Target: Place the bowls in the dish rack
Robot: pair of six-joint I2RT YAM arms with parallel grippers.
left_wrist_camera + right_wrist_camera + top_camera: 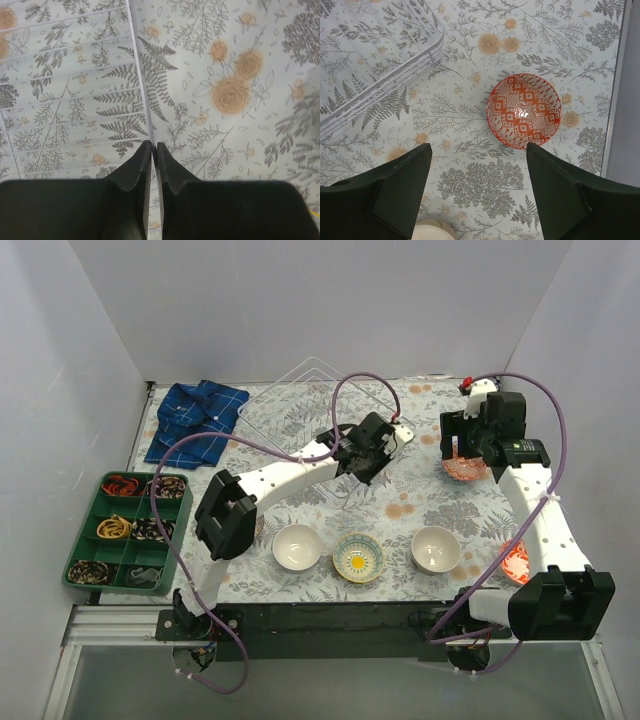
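your left claw (152,146) is pressed together on an edge wire of the rack (141,80), which spreads ahead and to its left on the worktop (260,150). your right claw (478,150) is spread wide and holds nothing. a red bowl (529,111) sits upright just ahead of it, nearer its right finger. well behind both claws, by the arm bases, a yellow bowl (358,558) stands between a white bowl (297,546) and a second white bowl (436,549).
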